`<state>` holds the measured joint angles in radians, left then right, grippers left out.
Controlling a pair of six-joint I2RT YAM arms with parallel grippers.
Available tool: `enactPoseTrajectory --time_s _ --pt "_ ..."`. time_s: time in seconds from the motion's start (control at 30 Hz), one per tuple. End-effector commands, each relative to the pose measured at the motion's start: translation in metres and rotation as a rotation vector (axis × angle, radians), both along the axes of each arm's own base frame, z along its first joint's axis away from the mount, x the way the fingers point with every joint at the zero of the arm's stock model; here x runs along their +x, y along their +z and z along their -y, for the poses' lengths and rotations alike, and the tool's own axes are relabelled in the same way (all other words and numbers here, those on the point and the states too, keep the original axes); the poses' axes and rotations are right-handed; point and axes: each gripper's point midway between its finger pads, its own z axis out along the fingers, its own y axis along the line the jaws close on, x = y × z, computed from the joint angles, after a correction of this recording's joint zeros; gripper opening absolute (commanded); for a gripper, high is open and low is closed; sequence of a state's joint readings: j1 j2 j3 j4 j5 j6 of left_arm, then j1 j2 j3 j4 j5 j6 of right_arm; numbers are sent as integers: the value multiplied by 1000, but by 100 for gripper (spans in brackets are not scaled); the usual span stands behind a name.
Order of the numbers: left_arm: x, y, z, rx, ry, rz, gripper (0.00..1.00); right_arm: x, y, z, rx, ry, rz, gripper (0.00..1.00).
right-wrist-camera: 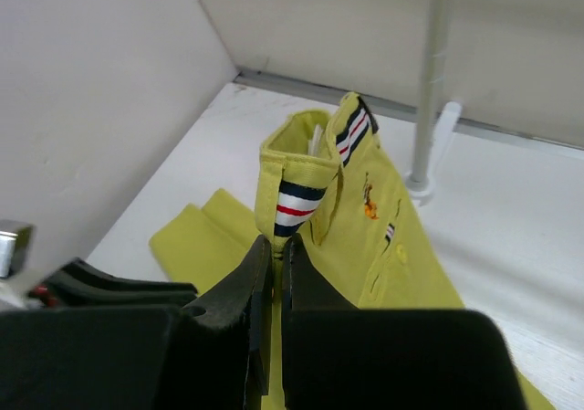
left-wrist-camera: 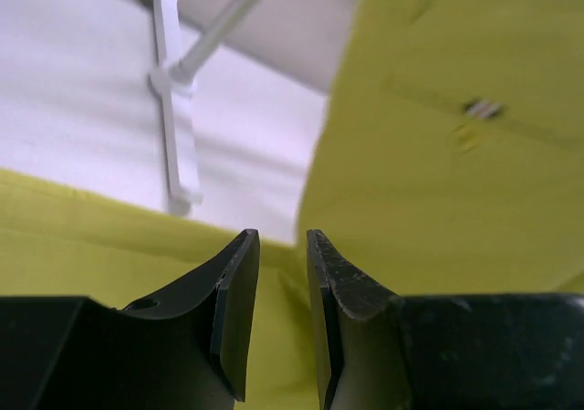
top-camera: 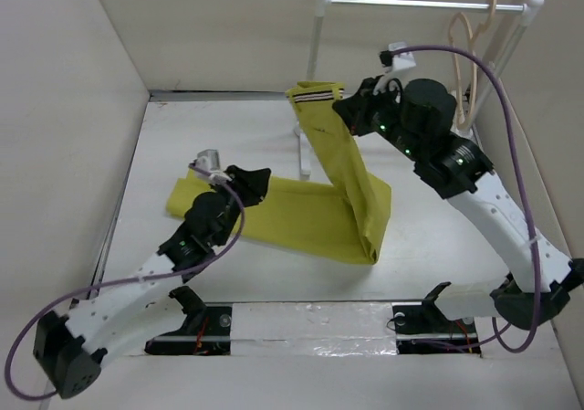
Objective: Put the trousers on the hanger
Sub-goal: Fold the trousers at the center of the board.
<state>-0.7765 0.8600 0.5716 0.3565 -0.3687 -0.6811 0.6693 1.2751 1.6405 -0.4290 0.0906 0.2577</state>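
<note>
Tool on the left (top-camera: 248, 183) sits well above the leg end of the trousers (top-camera: 315, 223), jaws a small way apart, nothing between them, yellow cloth beneath in its wrist view. Trousers lie flat on the desk (top-camera: 219, 127) at the legs, fold, then rise in a slanted strip to the striped waistband, where the tool on the right (top-camera: 347, 109) has the cloth pinched, jaws closed on it. Hanger (top-camera: 470, 58) hangs on the white rail rack (top-camera: 411, 4) at far right, apart from the trousers.
</note>
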Motion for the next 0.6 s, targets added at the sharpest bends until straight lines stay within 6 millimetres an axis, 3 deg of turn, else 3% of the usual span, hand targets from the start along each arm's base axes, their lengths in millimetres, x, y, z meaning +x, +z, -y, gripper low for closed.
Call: enactPoseTrajectory --time_s 0.0,0.03,0.1,0.13,0.17,0.2,0.23,0.27,0.3,0.33,0.37,0.4,0.47,0.5,0.57 --pt "-13 7 -45 -6 119 -7 25 -6 78 -28 140 61 201 0" --pt "-15 13 -55 -19 145 0 25 8 62 -47 113 67 170 0" --pt "-24 38 -69 -66 169 42 25 9 63 -76 114 104 169 0" --pt "-28 39 -74 -56 180 38 25 14 58 -89 108 115 160 0" --pt "-30 51 -82 -65 199 60 25 23 35 -120 77 132 127 0" --pt "-35 60 -89 -80 213 79 25 23 46 -131 94 138 143 0" --pt "-37 63 -95 -72 230 81 26 26 41 -146 85 143 138 0" --pt "-38 77 -103 -93 263 106 27 38 8 -174 29 150 97 0" --pt "-42 80 -110 -85 276 108 27 33 2 -194 19 160 90 0" --pt "-44 82 -114 -76 286 106 27 30 14 -206 40 162 113 0" --pt "-47 93 -121 -89 307 121 27 30 5 -222 36 165 111 0" --pt "-50 98 -126 -102 318 129 27 24 -30 -257 -1 206 77 0" --pt "-56 103 -140 -114 360 136 27 11 -54 -295 12 286 48 5" --pt "-62 106 -149 -133 378 145 27 3 -94 -324 -22 333 8 21" --pt "-68 111 -165 -161 431 159 27 -6 -123 -351 6 400 -43 33"
